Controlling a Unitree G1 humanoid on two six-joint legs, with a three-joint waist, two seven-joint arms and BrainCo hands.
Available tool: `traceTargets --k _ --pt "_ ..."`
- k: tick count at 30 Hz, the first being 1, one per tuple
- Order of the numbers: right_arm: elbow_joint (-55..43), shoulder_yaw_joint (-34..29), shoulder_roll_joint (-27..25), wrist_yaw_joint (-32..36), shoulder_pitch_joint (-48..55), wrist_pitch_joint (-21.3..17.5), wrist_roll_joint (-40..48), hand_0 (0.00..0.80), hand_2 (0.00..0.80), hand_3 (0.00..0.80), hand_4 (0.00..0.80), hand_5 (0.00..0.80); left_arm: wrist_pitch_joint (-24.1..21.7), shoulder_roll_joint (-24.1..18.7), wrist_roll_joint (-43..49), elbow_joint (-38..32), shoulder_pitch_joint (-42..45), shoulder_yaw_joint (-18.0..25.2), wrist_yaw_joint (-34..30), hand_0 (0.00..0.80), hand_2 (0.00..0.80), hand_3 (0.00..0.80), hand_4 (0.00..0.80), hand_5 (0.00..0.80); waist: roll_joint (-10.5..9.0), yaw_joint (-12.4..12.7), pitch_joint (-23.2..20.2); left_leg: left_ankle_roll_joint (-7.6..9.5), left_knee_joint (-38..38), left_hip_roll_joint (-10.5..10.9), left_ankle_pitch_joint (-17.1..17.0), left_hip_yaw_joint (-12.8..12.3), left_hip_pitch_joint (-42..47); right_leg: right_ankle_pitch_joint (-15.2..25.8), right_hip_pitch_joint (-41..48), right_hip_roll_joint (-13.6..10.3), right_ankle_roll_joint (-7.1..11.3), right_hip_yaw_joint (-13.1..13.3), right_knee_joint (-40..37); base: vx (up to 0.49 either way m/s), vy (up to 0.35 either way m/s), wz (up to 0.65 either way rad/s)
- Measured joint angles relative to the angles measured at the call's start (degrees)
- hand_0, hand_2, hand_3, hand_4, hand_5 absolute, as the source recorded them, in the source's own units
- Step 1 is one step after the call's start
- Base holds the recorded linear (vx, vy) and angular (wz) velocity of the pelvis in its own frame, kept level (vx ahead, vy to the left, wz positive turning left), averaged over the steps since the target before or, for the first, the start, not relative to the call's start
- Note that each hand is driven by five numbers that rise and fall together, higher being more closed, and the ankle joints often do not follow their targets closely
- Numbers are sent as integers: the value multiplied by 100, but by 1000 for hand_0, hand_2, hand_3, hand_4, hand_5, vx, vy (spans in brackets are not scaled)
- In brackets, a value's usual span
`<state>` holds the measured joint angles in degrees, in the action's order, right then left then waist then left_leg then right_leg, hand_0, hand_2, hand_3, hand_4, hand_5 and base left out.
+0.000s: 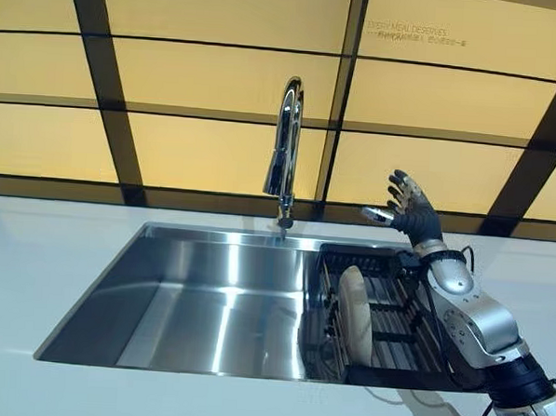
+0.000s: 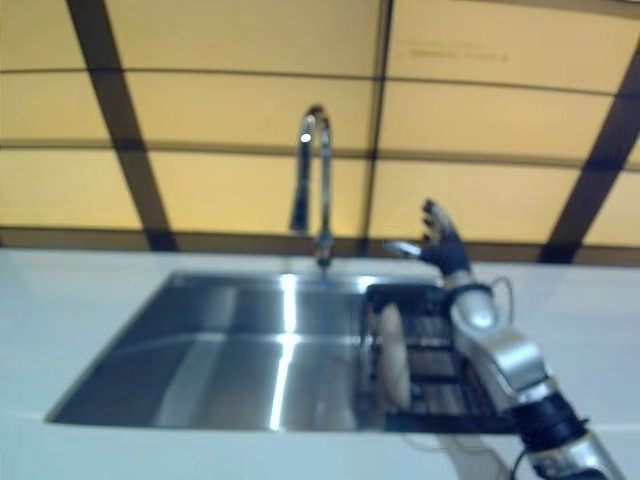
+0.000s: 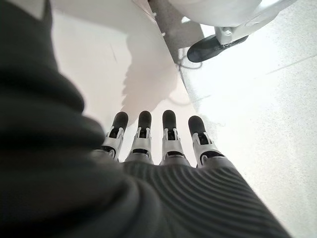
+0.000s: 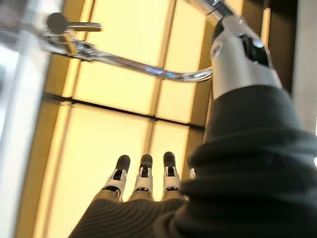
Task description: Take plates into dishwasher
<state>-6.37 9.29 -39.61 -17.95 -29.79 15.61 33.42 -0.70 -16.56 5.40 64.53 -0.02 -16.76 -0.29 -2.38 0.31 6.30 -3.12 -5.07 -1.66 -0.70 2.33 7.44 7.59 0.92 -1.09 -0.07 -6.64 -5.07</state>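
A beige plate (image 1: 354, 315) stands on edge in the black dish rack (image 1: 384, 316) that sits in the right part of the steel sink (image 1: 189, 306). My right hand (image 1: 407, 207) is raised above the rack's far end, near the back wall, fingers spread and straight, holding nothing. In the right wrist view its fingers (image 4: 143, 178) point at the yellow wall, with the tap (image 4: 124, 62) across the top. My left hand (image 3: 158, 144) shows only in the left wrist view, fingers straight, pointing down at a pale floor beside a white panel. It holds nothing.
A tall chrome tap (image 1: 285, 152) rises behind the sink's middle. White counter (image 1: 32, 279) surrounds the sink on the left and front. The back wall is yellow panels with dark strips.
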Motion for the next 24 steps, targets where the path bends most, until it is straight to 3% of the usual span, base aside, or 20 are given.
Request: traceTargets --k 24 --pt "-266 -300 18 270 1544 363 109 0 0 0 0 0 -2 -26 -72 20 159 -3 68 0 0 0 0 0 -128 -310 -75 33 -11 16 22 -395 3 38 -99 -16 56 156 7 -9 31 -5"
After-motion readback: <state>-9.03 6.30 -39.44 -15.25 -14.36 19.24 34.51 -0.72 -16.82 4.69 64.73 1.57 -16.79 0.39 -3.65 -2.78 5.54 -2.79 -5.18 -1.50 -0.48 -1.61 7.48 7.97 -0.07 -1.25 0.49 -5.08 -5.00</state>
